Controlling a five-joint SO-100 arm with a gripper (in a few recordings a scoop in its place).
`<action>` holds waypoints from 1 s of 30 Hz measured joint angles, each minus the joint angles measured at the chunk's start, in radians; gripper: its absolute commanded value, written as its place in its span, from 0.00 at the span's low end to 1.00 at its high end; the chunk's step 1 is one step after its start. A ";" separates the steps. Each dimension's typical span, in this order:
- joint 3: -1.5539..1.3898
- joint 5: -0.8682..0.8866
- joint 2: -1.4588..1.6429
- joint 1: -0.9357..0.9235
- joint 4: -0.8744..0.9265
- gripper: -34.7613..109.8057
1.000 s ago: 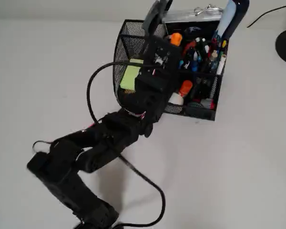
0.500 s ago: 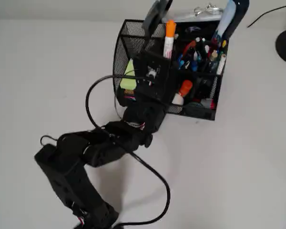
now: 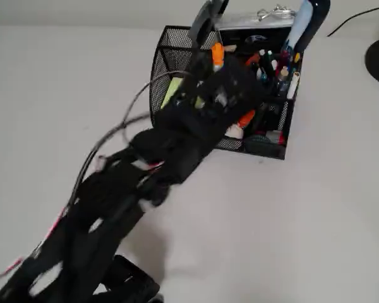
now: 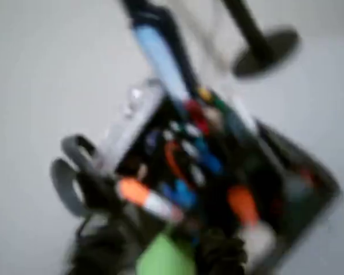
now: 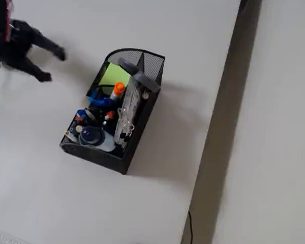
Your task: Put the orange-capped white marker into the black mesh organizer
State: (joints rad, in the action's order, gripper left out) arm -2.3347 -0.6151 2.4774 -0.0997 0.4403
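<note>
Fixed view: you see the orange-capped white marker [image 5: 117, 91] standing cap-up inside the black mesh organizer [image 5: 142, 114], just beside a green pad [image 5: 113, 75]. The fingers [image 5: 52, 65] sit off to the left over the white desk [image 5: 183, 46], spread apart, gripping nothing (wrist view badly blurred). Overhead, your arm [image 3: 177, 136] overlaps the organizer's front; the marker's cap [image 3: 217, 54] pokes out above it.

Our black arm [image 3: 151, 158] stretched in a long diagonal from lower left to upper right in the overhead view, motion-blurred, our hand [image 5: 52, 65] with fingers spread apart
</note>
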 measured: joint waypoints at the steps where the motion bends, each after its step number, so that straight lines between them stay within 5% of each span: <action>1: 0.000 0.061 0.046 0.000 0.091 0.24; 9: -0.146 0.417 0.324 0.052 0.558 0.24; 19: -0.624 0.503 0.739 0.120 0.690 0.24; 30: -0.670 0.515 0.802 0.110 0.699 0.24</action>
State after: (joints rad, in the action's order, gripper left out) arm -3.0051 -0.0997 3.2797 0.0107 1.1397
